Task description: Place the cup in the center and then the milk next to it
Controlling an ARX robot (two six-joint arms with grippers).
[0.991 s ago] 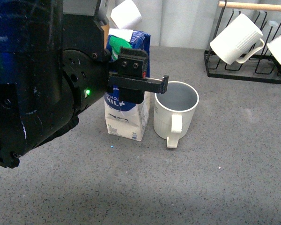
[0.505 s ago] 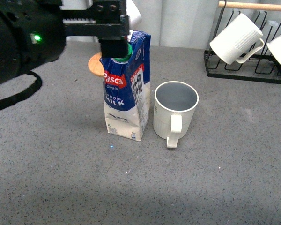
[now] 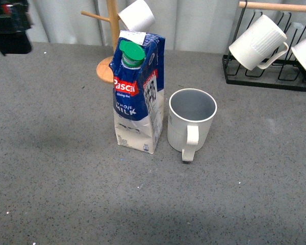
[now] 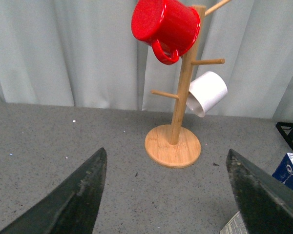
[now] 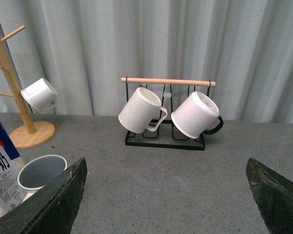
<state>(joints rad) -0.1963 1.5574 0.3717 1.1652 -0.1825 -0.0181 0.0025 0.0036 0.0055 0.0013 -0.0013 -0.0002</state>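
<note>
The cup (image 3: 190, 124), a smooth white mug with a pale grey-blue inside, stands upright near the middle of the grey table, handle toward me. It also shows in the right wrist view (image 5: 39, 171). The milk (image 3: 138, 93), a tall blue-and-white carton with a green cap, stands upright just left of the cup, close to it. A corner of it shows in the left wrist view (image 4: 289, 169) and part of it in the right wrist view (image 5: 2, 170). My left gripper (image 4: 167, 195) is open and empty, up at the far left of the front view (image 3: 10, 28). My right gripper (image 5: 166, 200) is open and empty.
A wooden mug tree (image 3: 111, 48) stands behind the carton, holding a smooth white cup (image 3: 137, 15) and a red mug (image 4: 165, 25). A black wire rack (image 3: 268, 76) at the back right holds a white ribbed mug (image 3: 256, 42) and another white mug (image 5: 194, 115). Grey curtain behind.
My left arm has drawn back from the milk, up and to the far left, out of most of the front view. The carton and cup have stayed in place.
</note>
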